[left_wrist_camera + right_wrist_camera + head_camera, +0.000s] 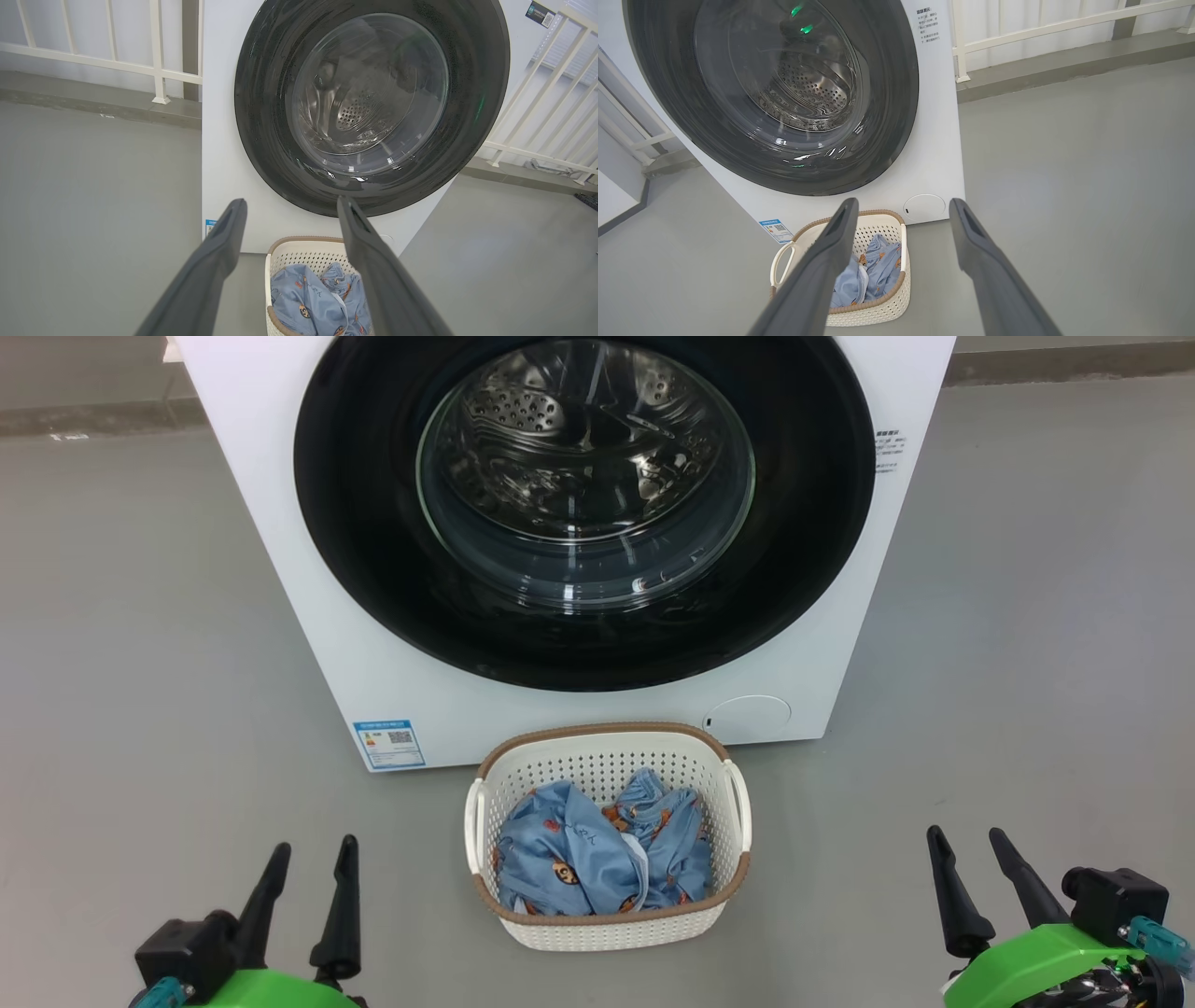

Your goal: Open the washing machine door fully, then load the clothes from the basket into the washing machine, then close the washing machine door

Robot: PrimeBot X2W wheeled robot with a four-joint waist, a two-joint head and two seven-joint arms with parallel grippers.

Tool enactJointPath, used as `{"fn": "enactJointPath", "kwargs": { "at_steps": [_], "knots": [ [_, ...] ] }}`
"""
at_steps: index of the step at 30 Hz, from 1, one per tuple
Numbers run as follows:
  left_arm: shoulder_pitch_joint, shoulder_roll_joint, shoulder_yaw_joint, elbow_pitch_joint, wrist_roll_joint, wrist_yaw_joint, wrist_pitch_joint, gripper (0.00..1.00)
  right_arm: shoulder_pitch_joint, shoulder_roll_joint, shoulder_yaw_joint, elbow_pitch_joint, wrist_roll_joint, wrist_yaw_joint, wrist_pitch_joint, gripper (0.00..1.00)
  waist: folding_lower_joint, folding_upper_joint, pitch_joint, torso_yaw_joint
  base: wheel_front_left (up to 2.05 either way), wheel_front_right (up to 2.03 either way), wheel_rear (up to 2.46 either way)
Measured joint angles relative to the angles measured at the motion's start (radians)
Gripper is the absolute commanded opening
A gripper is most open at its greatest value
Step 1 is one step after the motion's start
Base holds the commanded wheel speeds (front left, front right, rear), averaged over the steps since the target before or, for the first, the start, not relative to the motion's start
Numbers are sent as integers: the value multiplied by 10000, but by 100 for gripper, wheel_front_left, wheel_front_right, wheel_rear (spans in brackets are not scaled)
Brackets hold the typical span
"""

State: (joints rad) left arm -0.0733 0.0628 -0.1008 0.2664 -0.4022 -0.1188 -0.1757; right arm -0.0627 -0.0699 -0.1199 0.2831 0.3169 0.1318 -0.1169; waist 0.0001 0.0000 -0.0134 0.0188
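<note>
The washing machine door (355, 523) is shut, the basket (607, 765) of blue clothes (579, 863) just before it — left gripper (316, 845) and right gripper (963, 833) hover either side, spread wide, empty.

Floor (140, 644): smooth grey, matte, evenly lit. White railing (156, 51) with upright bars stands on a low grey kerb (93, 109) at the back. Second railing run (959, 56) on the other side, on a like kerb. Small pale scrap (70, 436) lies on the kerb.
</note>
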Motion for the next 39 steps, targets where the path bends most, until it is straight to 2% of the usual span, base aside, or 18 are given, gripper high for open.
{"fn": "enactJointPath", "kwargs": {
  "at_steps": [26,39],
  "knots": [
    [-307,-31,-173,591,2865,0,-736,100,-1,33,-205,-194,-2997,0,-612,100,0,0,-42,57,0,0,0],
    [-400,-102,-81,708,2861,2,-738,100,-1,77,-257,-232,-3055,0,-614,100,0,0,-2,58,0,0,0]
  ]
}}
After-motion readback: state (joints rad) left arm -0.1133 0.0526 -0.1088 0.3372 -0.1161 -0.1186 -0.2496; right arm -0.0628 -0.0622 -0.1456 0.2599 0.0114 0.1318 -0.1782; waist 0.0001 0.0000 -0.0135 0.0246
